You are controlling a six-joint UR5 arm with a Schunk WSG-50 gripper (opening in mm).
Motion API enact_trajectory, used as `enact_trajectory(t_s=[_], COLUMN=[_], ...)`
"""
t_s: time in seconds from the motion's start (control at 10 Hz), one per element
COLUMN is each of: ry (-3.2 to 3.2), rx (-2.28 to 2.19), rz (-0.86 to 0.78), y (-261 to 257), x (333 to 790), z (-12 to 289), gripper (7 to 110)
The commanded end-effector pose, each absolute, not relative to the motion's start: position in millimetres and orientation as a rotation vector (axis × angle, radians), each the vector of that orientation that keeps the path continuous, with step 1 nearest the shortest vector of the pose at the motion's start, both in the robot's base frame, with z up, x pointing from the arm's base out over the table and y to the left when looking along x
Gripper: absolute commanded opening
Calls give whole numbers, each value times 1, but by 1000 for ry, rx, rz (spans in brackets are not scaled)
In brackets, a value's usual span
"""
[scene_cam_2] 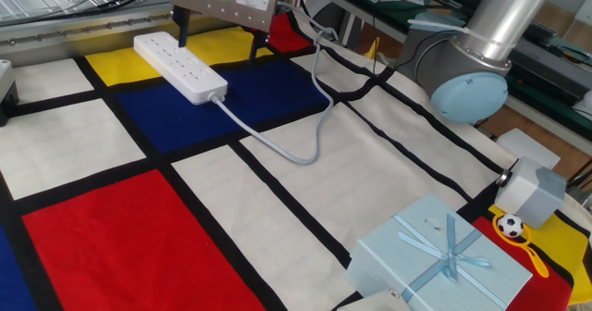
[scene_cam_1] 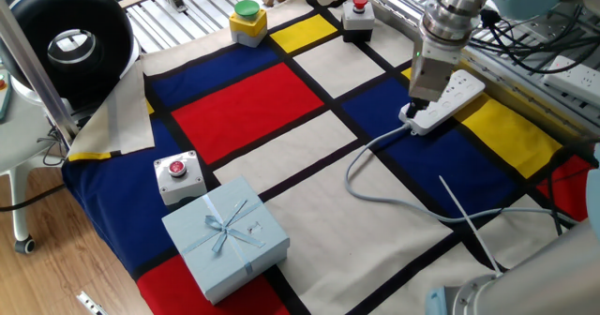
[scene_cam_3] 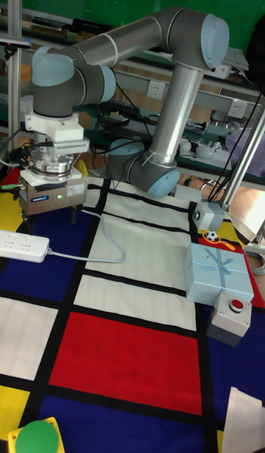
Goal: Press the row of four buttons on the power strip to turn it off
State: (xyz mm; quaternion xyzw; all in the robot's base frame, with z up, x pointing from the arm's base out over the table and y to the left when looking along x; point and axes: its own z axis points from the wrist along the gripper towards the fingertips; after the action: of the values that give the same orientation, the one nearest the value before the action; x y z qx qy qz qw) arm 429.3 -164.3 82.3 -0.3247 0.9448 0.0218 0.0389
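The strip (scene_cam_1: 444, 100) is seen lying flat on the counter (scene_cam_1: 309, 156), across the line where a blue patch meets a yellow one, with its grey cable (scene_cam_2: 277, 141) trailing off the near end in a loose curve. It is judged to be light, stiff and smooth, so that a sideways push may well slide it on the cloth; it is to be pressed, not grasped, and straight down on its top face. The four buttons cannot be made out singly in any view.

The hand (scene_cam_2: 215, 31) is held upright above the strip, wrist vertical and fingers pointing down. Its two fingers (scene_cam_2: 179, 26) are seen spread well apart in the other fixed view: one is set over the strip's top face near the end away from the cable, the other is off the strip's side, over the yellow and blue cloth. Nothing is gripped. Whether the fingertip touches the strip cannot be told.
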Motion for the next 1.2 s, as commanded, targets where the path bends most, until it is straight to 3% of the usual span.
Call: enact_trajectory(t_s=[0.0,0.5,0.8,1.1], ry=[2912,2749,2666,2667], rx=[-1137,-1497,-1642,-1614], rz=[169,186,76,74], y=[-158,-197,-211,-197], x=[405,372,380,383], z=[82,61,56,42], gripper=[22,22,22,22])
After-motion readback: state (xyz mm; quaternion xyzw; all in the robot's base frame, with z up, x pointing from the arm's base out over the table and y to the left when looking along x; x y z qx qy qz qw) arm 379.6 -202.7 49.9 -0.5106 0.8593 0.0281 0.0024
